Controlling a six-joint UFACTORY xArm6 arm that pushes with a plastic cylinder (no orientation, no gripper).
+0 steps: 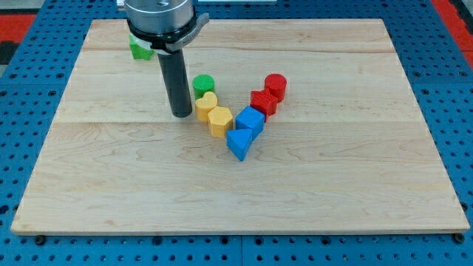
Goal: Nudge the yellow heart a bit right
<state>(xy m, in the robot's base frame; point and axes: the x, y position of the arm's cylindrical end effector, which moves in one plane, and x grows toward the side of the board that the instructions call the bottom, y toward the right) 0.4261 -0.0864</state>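
Camera view: my tip (181, 114) sits just left of yellow heart (206, 105)

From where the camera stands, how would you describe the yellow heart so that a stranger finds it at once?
On the wooden board, find the cluster of blocks near the middle. The yellow heart is its leftmost yellow piece, just right of my tip. It sits below the green cylinder, and the yellow hexagon touches its lower right.

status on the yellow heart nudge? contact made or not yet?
Done: my tip sits just to the view's left of the yellow heart, the correct side for a rightward push. In hand: closing in; tip looks at or very near the heart's edge, contact can't be confirmed. Left: the nudge itself. Watch the yellow hexagon and green cylinder, both packed against the heart.
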